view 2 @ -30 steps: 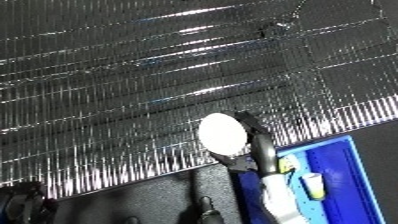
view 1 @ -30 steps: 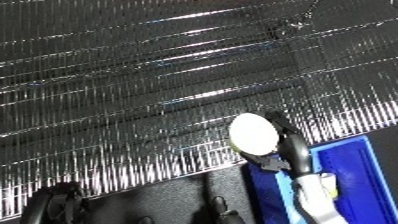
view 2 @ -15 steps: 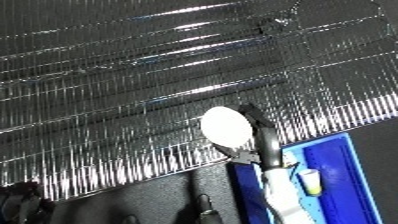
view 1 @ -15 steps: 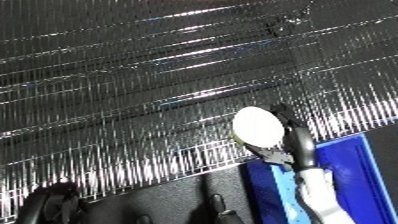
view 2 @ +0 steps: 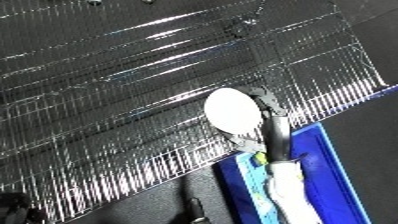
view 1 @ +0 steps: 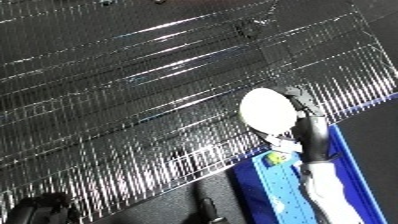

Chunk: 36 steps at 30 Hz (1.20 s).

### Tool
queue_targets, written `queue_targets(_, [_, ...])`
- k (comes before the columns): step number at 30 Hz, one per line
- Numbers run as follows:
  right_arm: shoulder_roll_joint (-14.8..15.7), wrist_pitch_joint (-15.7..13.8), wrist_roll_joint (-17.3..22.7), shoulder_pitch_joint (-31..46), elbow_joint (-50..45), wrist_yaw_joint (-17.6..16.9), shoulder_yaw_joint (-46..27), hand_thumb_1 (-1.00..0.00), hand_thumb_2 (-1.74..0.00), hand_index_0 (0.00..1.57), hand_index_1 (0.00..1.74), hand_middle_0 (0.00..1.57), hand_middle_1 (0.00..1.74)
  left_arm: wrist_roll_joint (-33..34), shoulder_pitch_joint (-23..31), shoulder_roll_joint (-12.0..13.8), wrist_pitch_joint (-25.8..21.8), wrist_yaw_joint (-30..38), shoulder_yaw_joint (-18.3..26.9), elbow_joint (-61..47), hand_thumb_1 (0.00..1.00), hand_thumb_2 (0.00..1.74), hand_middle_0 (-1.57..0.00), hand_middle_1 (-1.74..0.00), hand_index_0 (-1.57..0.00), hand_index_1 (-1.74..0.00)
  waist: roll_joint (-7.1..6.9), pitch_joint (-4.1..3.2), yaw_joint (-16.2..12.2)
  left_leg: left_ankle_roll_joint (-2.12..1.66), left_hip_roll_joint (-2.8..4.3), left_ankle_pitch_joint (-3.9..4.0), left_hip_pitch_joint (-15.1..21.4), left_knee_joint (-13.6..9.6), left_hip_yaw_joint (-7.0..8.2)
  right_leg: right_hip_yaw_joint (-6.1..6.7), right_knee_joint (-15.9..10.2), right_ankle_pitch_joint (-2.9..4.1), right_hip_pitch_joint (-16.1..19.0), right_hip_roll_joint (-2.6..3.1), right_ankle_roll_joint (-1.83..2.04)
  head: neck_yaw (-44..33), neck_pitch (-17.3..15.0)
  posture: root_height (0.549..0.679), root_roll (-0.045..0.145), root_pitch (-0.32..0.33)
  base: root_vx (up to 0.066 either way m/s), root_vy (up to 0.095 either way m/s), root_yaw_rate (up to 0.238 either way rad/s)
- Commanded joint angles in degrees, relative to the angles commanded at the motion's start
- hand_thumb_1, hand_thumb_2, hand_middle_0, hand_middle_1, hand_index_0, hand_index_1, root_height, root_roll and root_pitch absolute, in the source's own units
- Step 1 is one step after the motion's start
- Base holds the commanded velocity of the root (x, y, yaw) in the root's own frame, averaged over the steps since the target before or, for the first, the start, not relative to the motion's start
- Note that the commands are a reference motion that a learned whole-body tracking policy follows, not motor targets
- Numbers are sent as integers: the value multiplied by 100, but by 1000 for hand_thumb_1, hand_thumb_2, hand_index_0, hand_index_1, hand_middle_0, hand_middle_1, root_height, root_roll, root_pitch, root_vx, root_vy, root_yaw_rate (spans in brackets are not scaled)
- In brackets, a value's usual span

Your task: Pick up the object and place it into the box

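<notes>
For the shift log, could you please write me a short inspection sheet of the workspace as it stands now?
Surface: shiny ribbed metallic sheet over most of the view; dark floor beyond its lower edge.
Job's things: white oval object held above the sheet; blue bin at lower right, something pale and yellow inside, not identifiable.
Clutter: nothing seen.
Hands: right hand, fingers curled round the white oval object, beside the blue bin's far end; left hand partly in view at the lower left.
Cables: nothing seen.
Surroundings: dark floor beyond the sheet.
</notes>
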Motion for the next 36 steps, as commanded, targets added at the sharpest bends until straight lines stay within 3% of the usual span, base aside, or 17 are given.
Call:
queue_targets(8, [-219, -153, 145, 395, -186, -230, -468, -700, -1218, 1099, 1218, 1099, 1218, -113, 105, -108, -134, -76, -26, 64, 1000, 1740, -1570, -1740, -1570, -1740, 175, -79, -388, -83, 104, 49, 475, -340, 346, 200, -556, 171, 313, -76, 21, 654, 303, 664, 59, -43, -34, 101, -291])
queue_targets(15, [-358, -207, 401, 923, -278, -197, -941, -700, -1218, 1099, 1218, 1099, 1218, -251, 212, -326, -310, -40, -118, 130, 1000, 1740, -1570, -1740, -1570, -1740, 410, -171, -849, -137, 174, 49, 838, -562, 681, 447, -828, 236, 435, -176, 77, 1084, 533, 666, 69, -46, -9, 146, -249])
queue_targets(20, [-353, -228, 438, 1317, -248, -253, -1218, -700, -1218, 1099, 1218, 1099, 1218, -304, 278, -434, -423, -32, -142, 198, 1000, 1740, -1570, -1740, -1570, -1740, 495, -232, -1150, -141, 218, 33, 1037, -670, 887, 577, -959, 271, 468, -154, 117, 1296, 648, 666, 71, -45, 8, 104, -193])
queue_targets(25, [-293, -373, 987, 1601, -30, -59, -1490, -700, -1218, 1099, 1218, 1099, 1218, -331, 314, -535, -552, -26, -166, 284, 1000, 1740, -1570, -1740, -1570, -1740, 574, -264, -1393, -143, 248, 2, 1166, -758, 1039, 680, -1098, 320, 475, -129, 162, 1513, 764, 667, 71, -40, 7, 75, -163])
queue_targets(31, [-271, -557, 1501, 1671, 384, 195, -1633, -400, -696, 628, 696, 628, 696, -338, 241, -632, -652, 7, -245, 410, 1000, 1740, -1570, -1740, -1570, -1740, 672, -278, -1519, -158, 233, 8, 1255, -851, 1104, 737, -1255, 387, 503, -128, 193, 1762, 856, 668, 74, -36, -1, 40, -75])
queue_targets(36, [-355, -623, 1702, 1618, 653, 309, -1680, -150, -261, 235, 261, 235, 261, -376, 195, -678, -716, 27, -310, 469, 1000, 1740, -1570, -1740, -1570, -1740, 766, -292, -1531, -184, 218, 40, 1293, -936, 1093, 743, -1347, 423, 532, -155, 203, 1933, 914, 669, 76, -32, -5, 27, -3])
